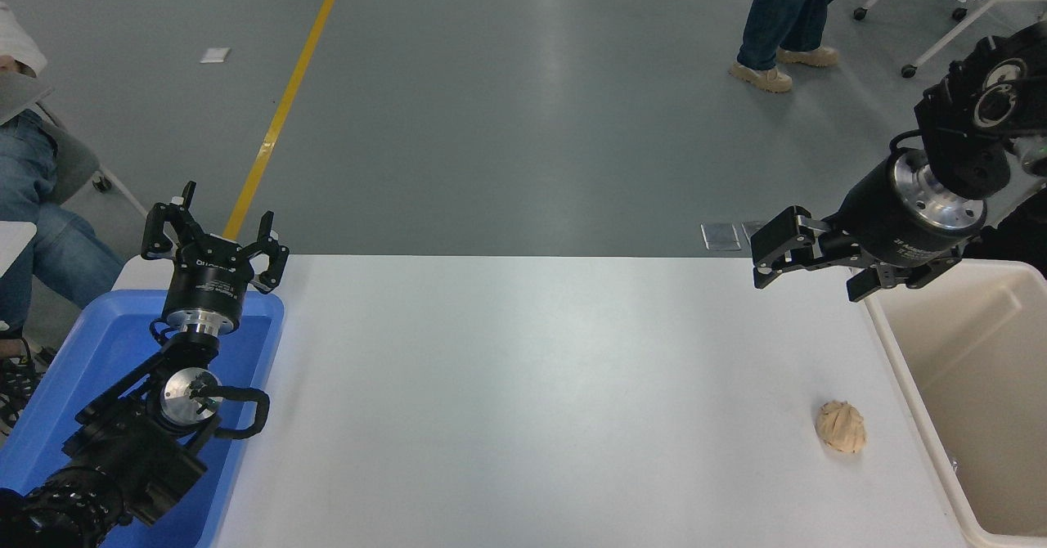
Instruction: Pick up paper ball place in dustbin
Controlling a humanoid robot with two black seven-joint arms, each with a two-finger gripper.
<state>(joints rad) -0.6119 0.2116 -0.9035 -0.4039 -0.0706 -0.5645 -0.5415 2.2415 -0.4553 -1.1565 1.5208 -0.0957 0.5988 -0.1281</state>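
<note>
1. The paper ball (841, 426), tan and creased, is lying on the white table well below my right gripper (810, 266), untouched.
2. The dustbin (900, 352), cream and open-topped, is standing just right of my jaws.

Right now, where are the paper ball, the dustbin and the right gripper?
paper ball (841, 426), head view, middle of the ball.
dustbin (904, 360), head view, left rim.
right gripper (806, 268), head view, between its jaws.

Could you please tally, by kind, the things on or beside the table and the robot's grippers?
Paper ball: 1
Dustbin: 1
Blue tray: 1
Grippers: 2, the left gripper and the right gripper, both open and empty
Total: 5
</note>
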